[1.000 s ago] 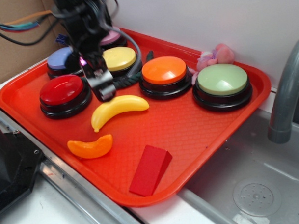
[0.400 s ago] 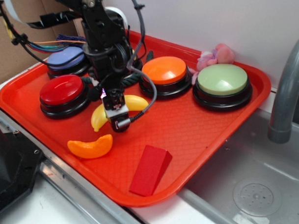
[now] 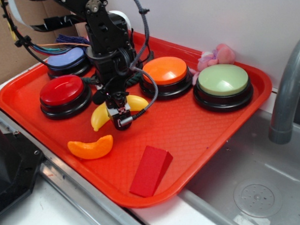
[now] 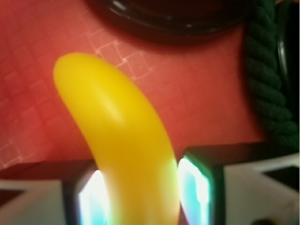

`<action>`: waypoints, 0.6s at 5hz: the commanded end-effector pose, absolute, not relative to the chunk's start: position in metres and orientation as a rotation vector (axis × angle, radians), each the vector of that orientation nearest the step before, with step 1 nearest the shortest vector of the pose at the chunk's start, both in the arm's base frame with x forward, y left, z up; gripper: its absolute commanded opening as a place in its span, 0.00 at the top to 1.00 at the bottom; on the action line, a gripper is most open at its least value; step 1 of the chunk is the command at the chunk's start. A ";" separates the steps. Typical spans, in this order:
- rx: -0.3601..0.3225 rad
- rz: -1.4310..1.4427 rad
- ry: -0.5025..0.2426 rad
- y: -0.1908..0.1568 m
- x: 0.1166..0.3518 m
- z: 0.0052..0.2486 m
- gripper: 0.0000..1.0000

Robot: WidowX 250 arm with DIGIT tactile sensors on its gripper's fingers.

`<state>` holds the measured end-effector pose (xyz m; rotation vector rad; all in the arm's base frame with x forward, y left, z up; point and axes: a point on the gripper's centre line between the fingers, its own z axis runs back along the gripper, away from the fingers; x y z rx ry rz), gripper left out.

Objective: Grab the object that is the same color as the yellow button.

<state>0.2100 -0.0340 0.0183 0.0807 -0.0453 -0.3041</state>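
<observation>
The gripper (image 3: 119,117) sits low at the tray's (image 3: 198,129) centre-left, its pads (image 4: 192,187) straddling the banana (image 4: 122,154) without clearly clamping it. Being glossy and curved, it may squirt out toward 6 o'clock if the jaws close off-centre.

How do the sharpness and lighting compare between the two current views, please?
In the wrist view the toy banana fills the frame, soft and out of focus, with glowing white-cyan glare on the inner faces of the jaws either side of it; the green rope is blurred too. In the exterior view focus is fair, with soft highlights on the orange button and the tray evenly lit.
</observation>
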 end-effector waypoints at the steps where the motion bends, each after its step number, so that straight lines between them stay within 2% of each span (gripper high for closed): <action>1: 0.062 -0.147 -0.062 -0.028 0.217 0.066 1.00; 3: 0.049 0.066 -0.124 -0.016 0.213 0.148 1.00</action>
